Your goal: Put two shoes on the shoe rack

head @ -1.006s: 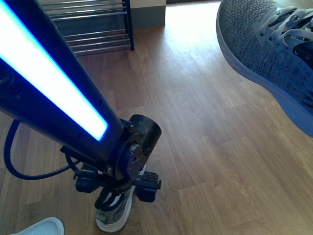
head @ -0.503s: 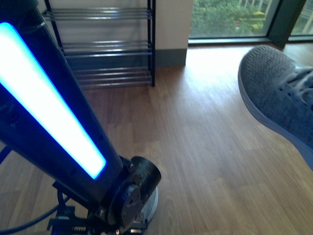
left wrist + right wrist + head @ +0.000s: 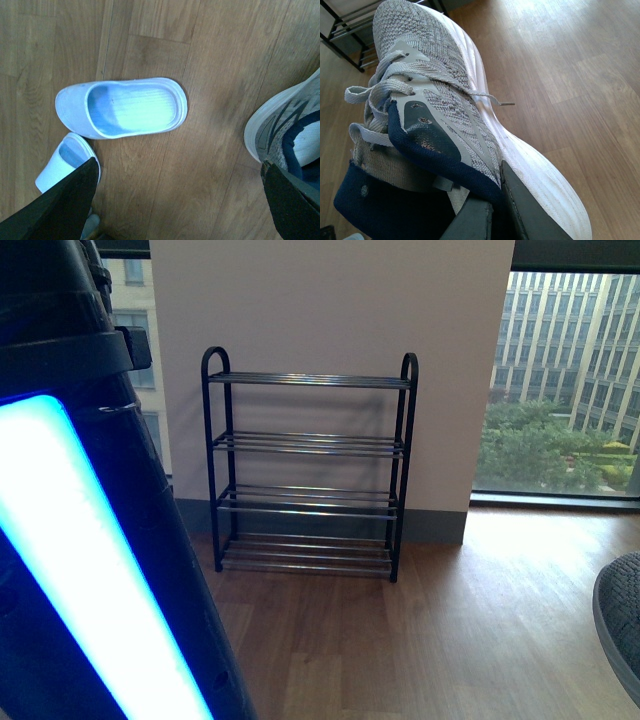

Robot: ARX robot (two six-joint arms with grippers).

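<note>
Slippers near sneaker, arm beside rack

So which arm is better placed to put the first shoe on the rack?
Right. The right gripper clamps a grey sneaker by its collar, with the shoe rack ahead; the left gripper is open, holding nothing.

Grey knit sneaker, white sole, white laces, navy lining; black-framed rack, silver bars; white slipper.

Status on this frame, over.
Right gripper: jaws shut on one sneaker, off the floor. Left gripper: jaws open, other sneaker beside it. Rack ahead, no shoes on it. White slippers on floor below left gripper.
</note>
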